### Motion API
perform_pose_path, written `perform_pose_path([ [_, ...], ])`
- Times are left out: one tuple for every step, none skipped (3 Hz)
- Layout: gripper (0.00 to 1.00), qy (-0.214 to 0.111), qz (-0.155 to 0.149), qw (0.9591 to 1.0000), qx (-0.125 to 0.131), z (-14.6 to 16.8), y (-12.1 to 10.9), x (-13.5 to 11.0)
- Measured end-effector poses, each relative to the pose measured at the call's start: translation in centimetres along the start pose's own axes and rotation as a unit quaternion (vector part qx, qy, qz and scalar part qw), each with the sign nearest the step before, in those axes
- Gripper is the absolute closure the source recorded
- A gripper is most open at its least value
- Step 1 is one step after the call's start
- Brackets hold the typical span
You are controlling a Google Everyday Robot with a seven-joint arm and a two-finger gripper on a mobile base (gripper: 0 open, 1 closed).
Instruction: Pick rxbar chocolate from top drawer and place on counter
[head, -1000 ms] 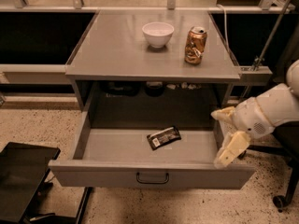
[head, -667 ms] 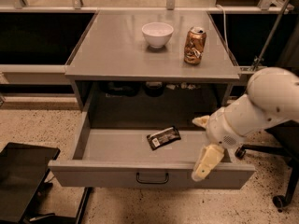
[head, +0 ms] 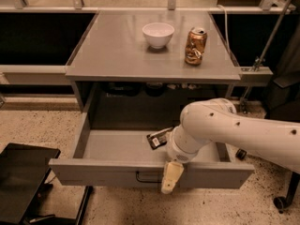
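Observation:
The top drawer point(head: 98, 171) stands pulled open below the counter point(head: 112, 50), its black wire handle point(head: 146, 176) at the centre of the front panel. The rxbar chocolate point(head: 157, 138), a black wrapper with white print, lies on the drawer floor near the middle, its right end hidden behind my white arm point(head: 220, 125). The arm reaches in from the right across the drawer's right half. My gripper point(head: 170, 178) hangs down over the drawer's front edge, just right of the handle and in front of the bar, not touching it.
A white bowl point(head: 158, 33) and a dented copper can point(head: 195, 46) stand on the counter. A black flat object point(head: 23, 182) sits at the lower left on the speckled floor. A metal frame point(head: 269, 36) and a caster point(head: 281, 203) are at the right.
My arm has swung left from the drawer's right side across its front. The gripper now hangs near the handle, and the arm covers part of the bar. The bar has not moved.

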State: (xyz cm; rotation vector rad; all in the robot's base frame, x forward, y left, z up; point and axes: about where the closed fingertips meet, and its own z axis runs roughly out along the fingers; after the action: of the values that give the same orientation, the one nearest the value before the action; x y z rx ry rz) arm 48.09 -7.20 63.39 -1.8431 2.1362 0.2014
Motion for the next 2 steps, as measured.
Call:
perform_pose_path([
  [0.00, 0.000, 0.000, 1.0000, 0.000, -0.4, 0.1, 0.0],
  [0.00, 0.002, -0.006, 1.0000, 0.007, -2.6, 0.1, -0.6],
])
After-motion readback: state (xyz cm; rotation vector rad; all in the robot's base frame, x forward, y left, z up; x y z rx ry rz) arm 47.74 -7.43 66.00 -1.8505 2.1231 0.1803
